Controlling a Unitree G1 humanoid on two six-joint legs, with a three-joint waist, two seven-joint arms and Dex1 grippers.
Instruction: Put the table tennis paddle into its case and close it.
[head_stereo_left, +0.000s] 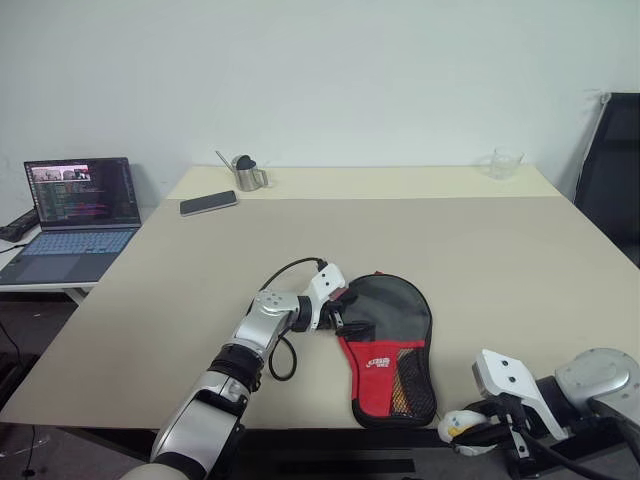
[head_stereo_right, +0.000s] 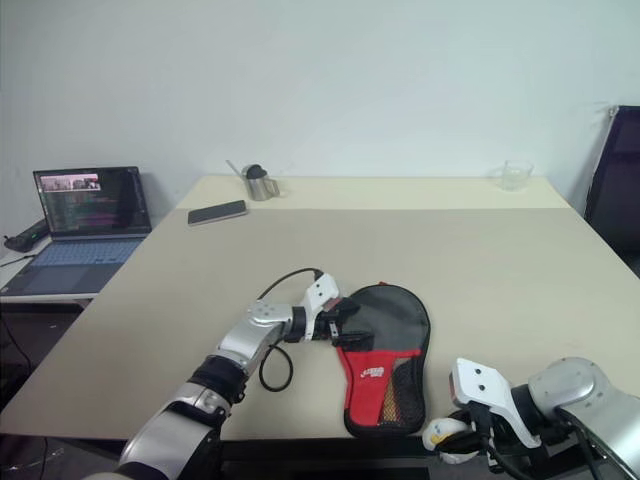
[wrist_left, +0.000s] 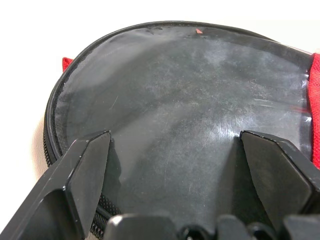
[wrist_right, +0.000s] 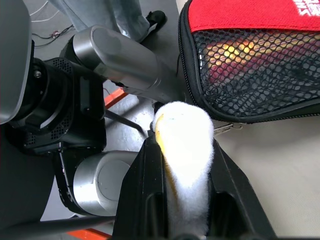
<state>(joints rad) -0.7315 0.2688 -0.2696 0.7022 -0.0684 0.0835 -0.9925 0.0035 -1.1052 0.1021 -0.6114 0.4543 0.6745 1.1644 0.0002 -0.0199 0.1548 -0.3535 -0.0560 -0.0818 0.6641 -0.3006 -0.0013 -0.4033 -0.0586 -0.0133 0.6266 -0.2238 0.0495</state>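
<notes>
Looking at the near edge of the bench (head_stereo_left: 450, 240), you have the case (head_stereo_left: 395, 340) lying flat. Its round head points towards the far edge and its narrow mesh end is almost at the lip. The table tennis paddle (wrist_right: 235, 52) appears to be inside already: yellow and red stripes of its handle show through the mesh in the right wrist view.

Your left tool (head_stereo_left: 345, 318) sits at the head of the case on the left-edge side. Its fingers (wrist_left: 82, 172) are spread wide apart over the grey panel and grip nothing. I read that placing as a brace: open fingers resting there can pin the soft pouch so it does not slide when the zip is pulled.

A small red tab sticks out from the outer edge of the case at the head in the left wrist view. Whether the case is fully zipped there, I cannot tell for certain.

Your right tool (wrist_right: 182, 145) hangs just off the near edge, below and right of the mesh end. It is clamped on a white fluffy object (head_stereo_left: 458, 428) with a yellow patch, and what that object is I cannot say. A small metal zip pull (wrist_right: 231, 127) lies on the bench just beside the mesh end.

Judging by this, the paddle is stowed and, if the case is closed, letting go is what remains for you.
</notes>
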